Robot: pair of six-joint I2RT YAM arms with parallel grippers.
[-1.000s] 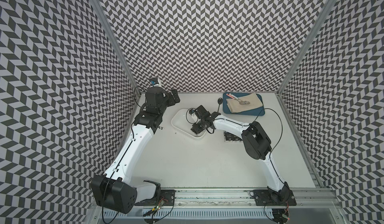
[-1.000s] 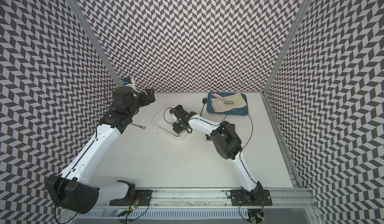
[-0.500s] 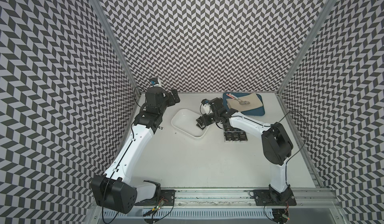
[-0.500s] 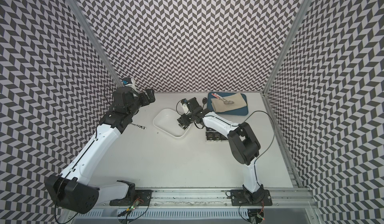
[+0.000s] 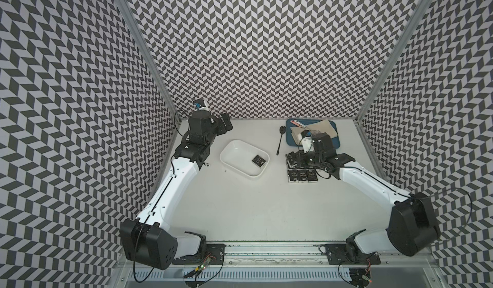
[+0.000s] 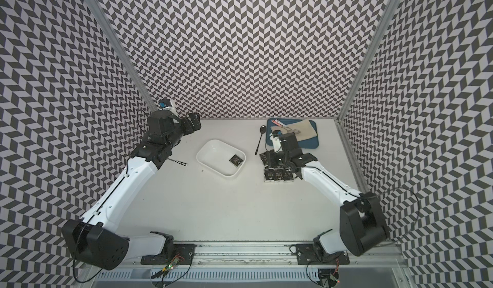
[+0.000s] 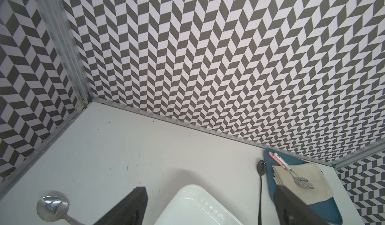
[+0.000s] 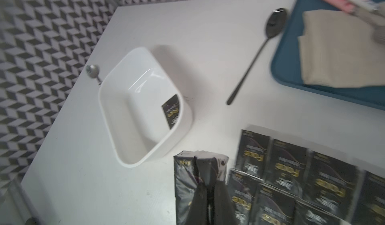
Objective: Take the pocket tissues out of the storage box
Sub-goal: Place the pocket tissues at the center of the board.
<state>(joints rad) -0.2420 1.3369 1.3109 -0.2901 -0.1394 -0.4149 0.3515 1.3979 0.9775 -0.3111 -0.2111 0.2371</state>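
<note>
The white storage box sits mid-table with one black pocket tissues packet lying at its right end. Right of the box, several more packets lie in rows on the table. My right gripper hangs over the left edge of those rows, shut on another packet pinched at its top fold. My left gripper is open and holds nothing. It hovers at the back left, above the box's far corner.
A blue tray with a beige cloth and patterned-handle spoons stands at the back right. A black spoon lies between tray and box. A silver spoon rests left of the box. Patterned walls close in three sides.
My right arm has swung from the box rightward to the rows of packets, carrying a packet with it. The left arm has stayed still.
</note>
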